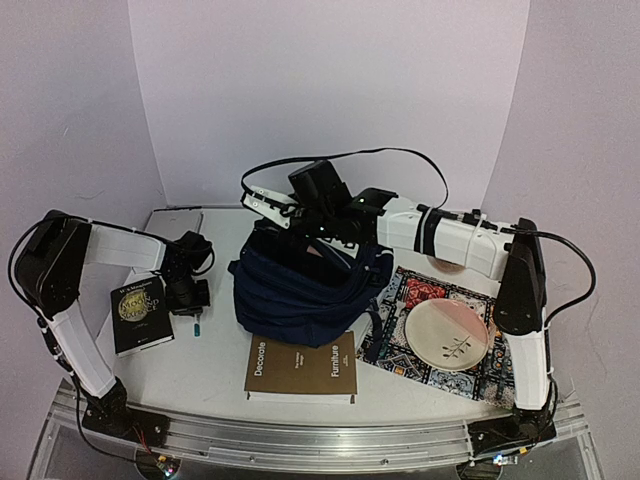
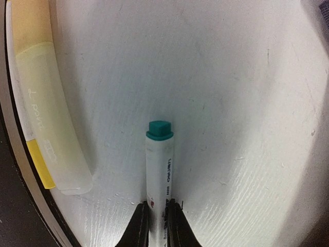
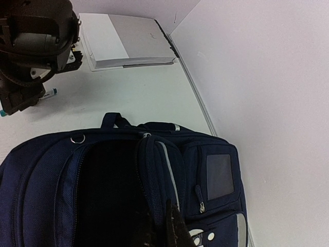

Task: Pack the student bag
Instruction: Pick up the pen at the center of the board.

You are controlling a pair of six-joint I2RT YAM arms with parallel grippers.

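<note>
The student bag [image 1: 300, 295] lies in the middle of the table, dark navy, its main compartment gaping open [image 3: 103, 175]. My right gripper [image 3: 163, 216] is shut on the rim of that opening, next to the zipped front pocket, and it holds the flap up at the bag's far side [image 1: 312, 230]. A white marker with a teal cap [image 2: 160, 159] lies flat on the table left of the bag [image 1: 197, 327]. My left gripper [image 2: 158, 206] points down over it [image 1: 190, 298], both fingers pressed against the marker's barrel.
A black book with a gold emblem [image 1: 140, 312] lies to the left and a brown book [image 1: 300, 368] in front of the bag. A plate [image 1: 447, 335] rests on a patterned cloth [image 1: 425, 295] to the right. A grey notebook [image 3: 128, 46] lies by the back wall. A pale yellow object [image 2: 46, 113] lies left of the marker.
</note>
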